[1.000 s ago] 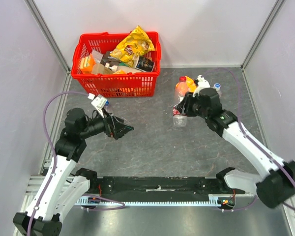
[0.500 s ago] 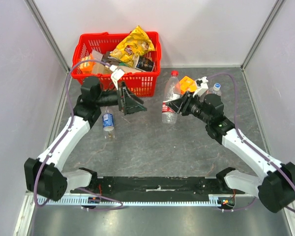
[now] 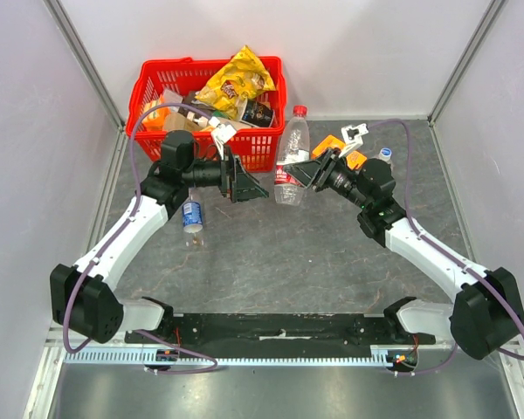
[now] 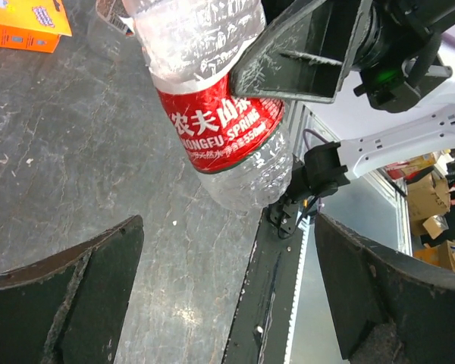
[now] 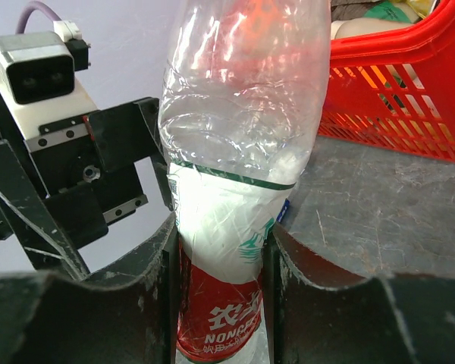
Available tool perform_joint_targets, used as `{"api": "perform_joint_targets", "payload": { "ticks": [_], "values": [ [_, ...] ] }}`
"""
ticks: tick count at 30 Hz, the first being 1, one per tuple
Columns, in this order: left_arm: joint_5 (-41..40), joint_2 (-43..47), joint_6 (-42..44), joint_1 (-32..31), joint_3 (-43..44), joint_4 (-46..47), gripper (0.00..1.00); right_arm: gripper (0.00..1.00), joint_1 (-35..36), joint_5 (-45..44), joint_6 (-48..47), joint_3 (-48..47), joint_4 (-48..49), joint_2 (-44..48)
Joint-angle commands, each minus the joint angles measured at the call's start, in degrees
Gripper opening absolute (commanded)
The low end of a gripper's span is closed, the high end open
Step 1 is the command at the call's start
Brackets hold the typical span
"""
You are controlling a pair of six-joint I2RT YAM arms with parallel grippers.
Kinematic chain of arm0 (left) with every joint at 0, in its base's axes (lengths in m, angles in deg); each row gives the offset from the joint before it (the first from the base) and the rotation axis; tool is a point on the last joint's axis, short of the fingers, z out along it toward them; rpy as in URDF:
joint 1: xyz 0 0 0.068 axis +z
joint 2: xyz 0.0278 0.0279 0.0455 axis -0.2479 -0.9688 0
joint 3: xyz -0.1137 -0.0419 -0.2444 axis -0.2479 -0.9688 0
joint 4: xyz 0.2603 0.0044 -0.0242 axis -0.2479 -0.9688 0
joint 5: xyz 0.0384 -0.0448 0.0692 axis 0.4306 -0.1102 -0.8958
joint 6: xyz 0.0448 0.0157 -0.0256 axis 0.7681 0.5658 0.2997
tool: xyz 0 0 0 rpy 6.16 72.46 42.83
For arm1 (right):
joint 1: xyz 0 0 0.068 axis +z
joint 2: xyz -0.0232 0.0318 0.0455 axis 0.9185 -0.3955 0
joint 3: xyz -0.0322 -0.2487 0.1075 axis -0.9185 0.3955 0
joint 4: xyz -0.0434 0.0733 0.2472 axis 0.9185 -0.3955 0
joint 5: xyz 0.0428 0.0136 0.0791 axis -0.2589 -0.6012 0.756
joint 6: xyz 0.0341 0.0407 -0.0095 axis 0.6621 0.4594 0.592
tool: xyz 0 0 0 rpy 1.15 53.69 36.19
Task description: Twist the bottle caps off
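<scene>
1. Status. The right gripper [image 3: 307, 172] is clamped on the red bottle [image 3: 290, 157], with its fingers [image 5: 167, 292] either side of the lower body at the label. The bottle stands nearly upright between the two arms and appears clear of the tabletop [image 3: 271, 253]. Its red cap [image 3: 299, 111] is on the neck at the top, just right of the basket [image 3: 157, 83].

2. The left gripper [image 3: 243, 185] is spread wide and holds nothing. It faces the bottle's label from just beside it, well below the cap. In the left wrist view the label [image 4: 227, 125] sits ahead of the open fingers [image 4: 68, 296].

3. The blue bottle [image 3: 191, 214] stands on the tabletop under the left arm. The plain bottle [image 3: 384, 156] stands behind the right arm, near the orange box [image 3: 332, 144]. Both look capped.

4. Handling, as I judge it. The red bottle's wall is thin, clear and creased [image 5: 243, 114], so I expect it to be light and soft. It is likely to buckle or twist under a hard squeeze and to slip on the glossy label. The cap is small, stiff and ribbed, so it is the better purchase.

5. Grip point. I would raise the left gripper to the cap and close squarely across the ribs. I would keep off the shoulder and the neck.
</scene>
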Motion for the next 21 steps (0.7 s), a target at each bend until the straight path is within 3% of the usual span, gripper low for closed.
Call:
{"api": "perform_joint_targets", "payload": {
  "ticks": [1,14,21],
  "values": [
    [-1.97,1.22,5.02,-0.04,0.53,-2.37,0.98,0.43,0.44,-2.06,2.15,-1.93,3.61,0.10],
    [-3.21,1.74,6.95,-0.83,0.35,-3.00,0.99,0.43,6.15,-4.70,1.98,-5.18,5.27,-3.24],
    [3.20,1.13,2.22,-1.09,-1.40,3.05,0.99,0.43,8.88,-4.00,1.09,-6.68,7.82,-5.09]
  ]
}}
